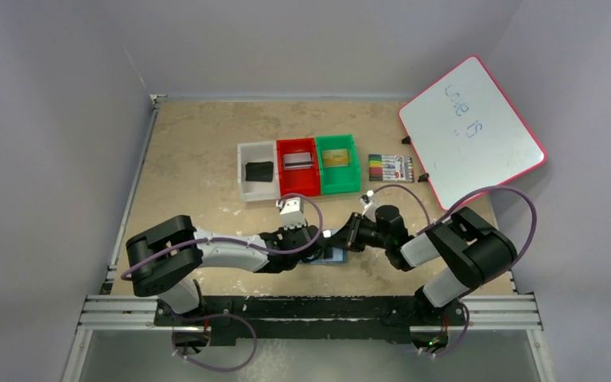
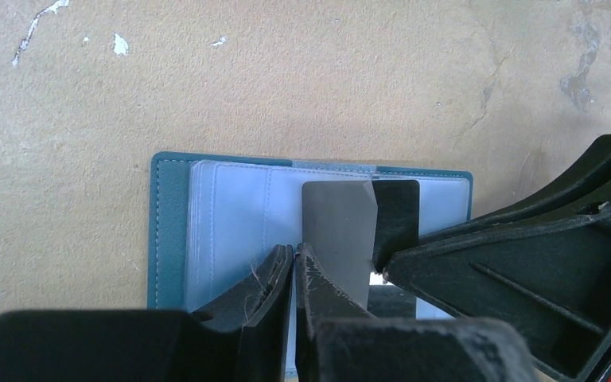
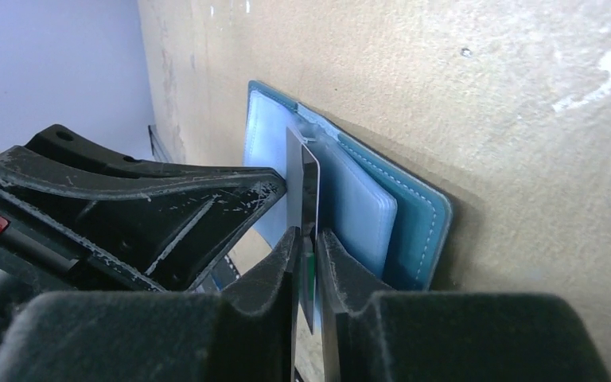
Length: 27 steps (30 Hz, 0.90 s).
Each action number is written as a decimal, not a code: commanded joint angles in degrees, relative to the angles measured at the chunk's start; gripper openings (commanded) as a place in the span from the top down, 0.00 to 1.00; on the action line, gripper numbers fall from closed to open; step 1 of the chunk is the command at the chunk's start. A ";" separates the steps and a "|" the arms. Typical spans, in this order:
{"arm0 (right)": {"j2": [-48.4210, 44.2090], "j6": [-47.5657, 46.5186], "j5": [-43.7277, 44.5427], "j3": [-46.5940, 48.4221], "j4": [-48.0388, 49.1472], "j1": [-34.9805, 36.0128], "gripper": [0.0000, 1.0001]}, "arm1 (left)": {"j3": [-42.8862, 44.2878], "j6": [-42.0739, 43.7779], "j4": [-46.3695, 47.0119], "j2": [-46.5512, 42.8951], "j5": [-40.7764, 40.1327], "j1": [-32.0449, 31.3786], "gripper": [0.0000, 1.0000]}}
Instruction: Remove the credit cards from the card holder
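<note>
Credit card (image 2: 338,227), plain dull grey, is sitting over the clear pockets of the card holder (image 2: 171,231), between the jaws of the right pincer (image 3: 309,239). Those jaws are standing narrowly on either side of the card's edge, and I cannot tell whether they are clamping it. The left pincer (image 2: 294,259) is resting just beside the card on the pale-blue pockets with its jaws pressed together; whether a pocket leaf is caught between them is not showing.

The card holder is lying open and flat on the tabletop (image 1: 199,135) near the arms' bases, teal with light stitching round its border. Farther back, three bins are sitting side by side. The white bin (image 1: 258,151) is holding a black card (image 1: 259,170), the red bin (image 1: 298,185) a silver card (image 1: 297,161), and the green bin (image 1: 338,181) a gold card (image 1: 334,157). A marker pack (image 1: 391,168) is lying right of them, beside a leaning red-rimmed whiteboard (image 1: 472,129). The tabletop is looking worn and tan with white chips, and pale grey walls are enclosing it.
</note>
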 commanded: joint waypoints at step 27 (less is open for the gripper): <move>-52.63 -15.01 19.94 4.69 -36.31 -0.31 1.00 | 1.22 3.27 -10.54 -10.93 -4.44 -0.56 0.78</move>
